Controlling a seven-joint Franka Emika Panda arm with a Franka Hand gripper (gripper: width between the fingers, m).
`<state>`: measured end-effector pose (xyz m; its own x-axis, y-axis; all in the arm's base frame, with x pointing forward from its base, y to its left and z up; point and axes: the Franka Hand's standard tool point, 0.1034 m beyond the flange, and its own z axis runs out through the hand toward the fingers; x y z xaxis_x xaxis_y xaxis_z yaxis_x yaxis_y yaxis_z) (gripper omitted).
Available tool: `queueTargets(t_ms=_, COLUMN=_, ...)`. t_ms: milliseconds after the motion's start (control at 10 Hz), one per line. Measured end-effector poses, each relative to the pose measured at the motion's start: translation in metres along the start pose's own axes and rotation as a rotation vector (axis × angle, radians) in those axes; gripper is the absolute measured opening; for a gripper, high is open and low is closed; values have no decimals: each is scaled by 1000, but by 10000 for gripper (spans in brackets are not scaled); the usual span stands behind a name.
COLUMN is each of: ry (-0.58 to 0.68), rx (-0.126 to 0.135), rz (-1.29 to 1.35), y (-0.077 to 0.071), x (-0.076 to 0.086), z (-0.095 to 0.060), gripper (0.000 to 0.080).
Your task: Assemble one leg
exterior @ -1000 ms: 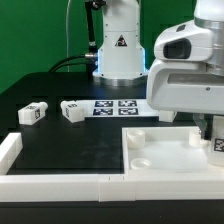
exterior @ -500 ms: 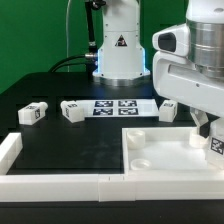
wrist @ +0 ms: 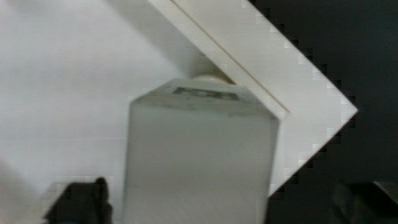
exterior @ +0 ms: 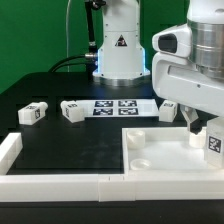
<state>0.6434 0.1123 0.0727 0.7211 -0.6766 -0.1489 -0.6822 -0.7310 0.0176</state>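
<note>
Leg (exterior: 213,142) higher in hand (exterior: 205,132) now

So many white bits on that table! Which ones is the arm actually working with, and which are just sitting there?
In use:
- gripper
- the leg held in it
- the square panel below it

Lying about:
- three spare legs
- the marker board
- the white rail along the front

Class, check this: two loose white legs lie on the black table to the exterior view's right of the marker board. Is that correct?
Not quite. In the exterior view the two loose legs lie to the left of the marker board, not its right. They do lie on the black table.
</note>
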Motion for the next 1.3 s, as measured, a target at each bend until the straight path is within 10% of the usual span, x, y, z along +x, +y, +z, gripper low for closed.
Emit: queueTargets(t_ms=1300, ry=86, rx=12, rz=-1282, y=6, x=-2, z=-1, gripper=619)
